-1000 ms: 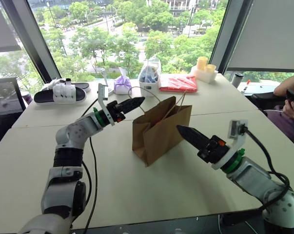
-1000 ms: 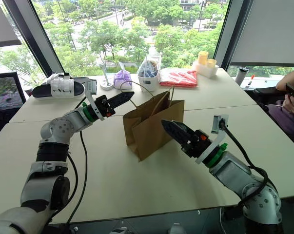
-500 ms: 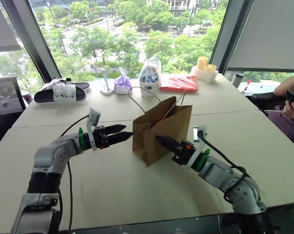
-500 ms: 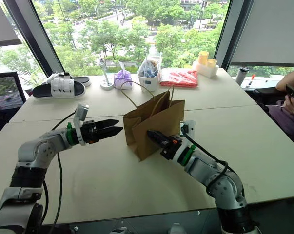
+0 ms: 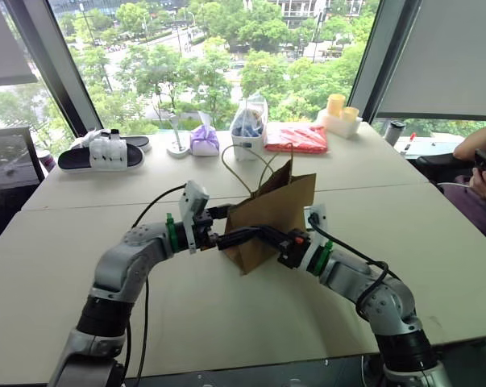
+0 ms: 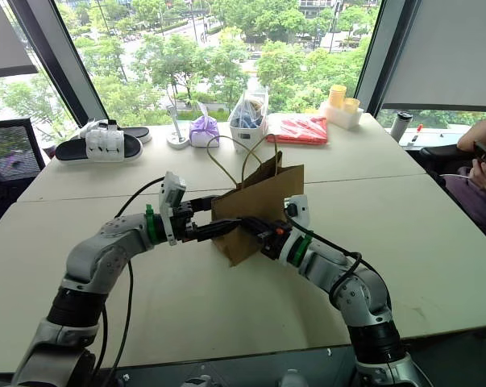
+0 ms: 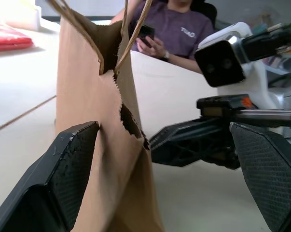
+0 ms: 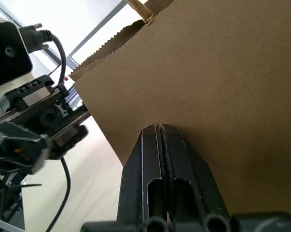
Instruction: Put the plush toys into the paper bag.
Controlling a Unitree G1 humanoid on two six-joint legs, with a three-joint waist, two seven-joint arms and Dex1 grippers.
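The brown paper bag (image 5: 275, 211) stands upright mid-table, its twine handles looped above the mouth. My left gripper (image 5: 230, 224) is open and level at the bag's left end. In the left wrist view its fingers (image 7: 70, 169) straddle the bag's narrow folded edge (image 7: 104, 145). My right gripper (image 5: 259, 235) is shut, and its tips rest against the bag's near side wall (image 8: 222, 87) about halfway up, close to the left gripper. No paper shows between its fingers. The plush toys are out of view.
Along the far table edge lie black-and-white slippers (image 5: 101, 151), a purple pouch (image 5: 202, 139), a clear plastic bag (image 5: 247, 125), a red packet (image 5: 295, 139) and yellow cups (image 5: 337, 113). A seated person (image 5: 480, 165) is at the far right. A black cable (image 5: 158, 201) trails over the left arm.
My left gripper sank and swung right until its open fingers straddled the bag's left edge. My right gripper shut and moved forward and left against the bag's near side.
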